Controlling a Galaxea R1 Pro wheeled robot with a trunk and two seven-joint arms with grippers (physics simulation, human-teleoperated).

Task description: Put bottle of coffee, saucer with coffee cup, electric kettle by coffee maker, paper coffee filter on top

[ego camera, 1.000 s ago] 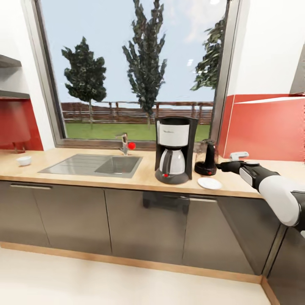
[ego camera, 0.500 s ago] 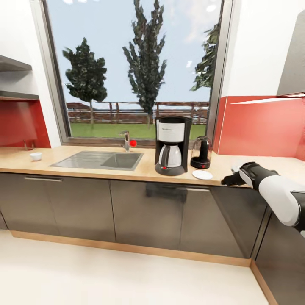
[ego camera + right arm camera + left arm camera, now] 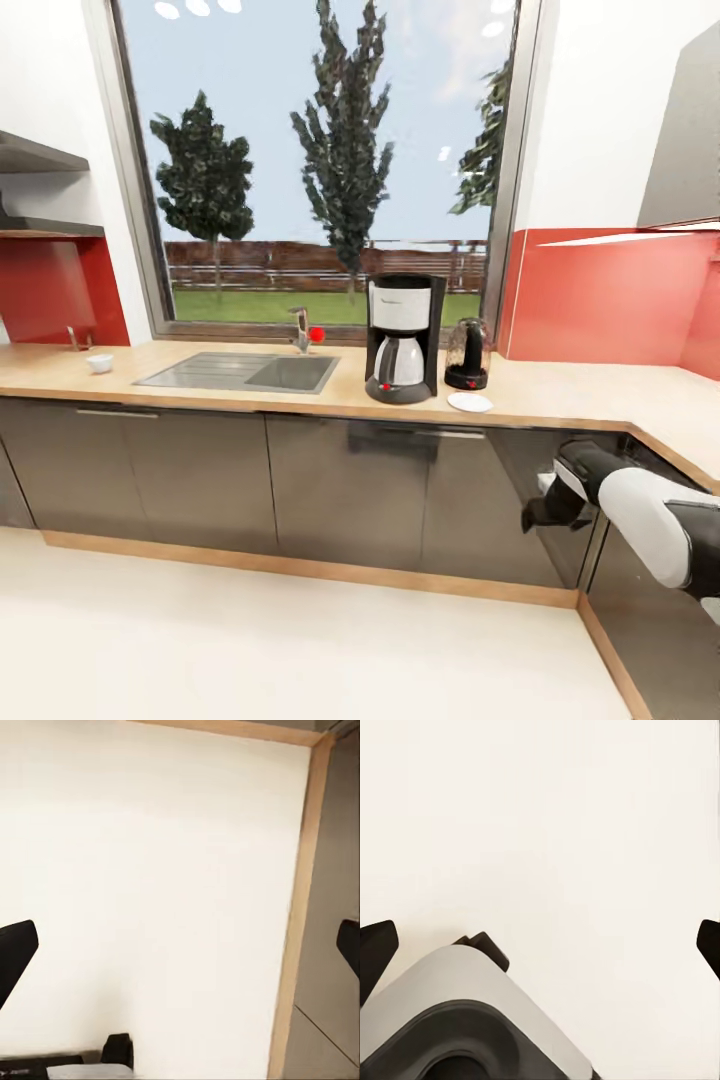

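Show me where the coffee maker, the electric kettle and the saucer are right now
coffee maker (image 3: 401, 340): head view, on the front of its body above the carafe.
electric kettle (image 3: 467, 352): head view, on its dark body.
saucer (image 3: 470, 402): head view, on the middle of the white dish.

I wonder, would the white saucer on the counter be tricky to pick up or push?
Probably. The saucer lies flat and thin on the countertop, so fingers may struggle to get under its rim. It looks smooth and glazed, so likely slippery and inclined to slide when pushed. It would probably chip if dropped.
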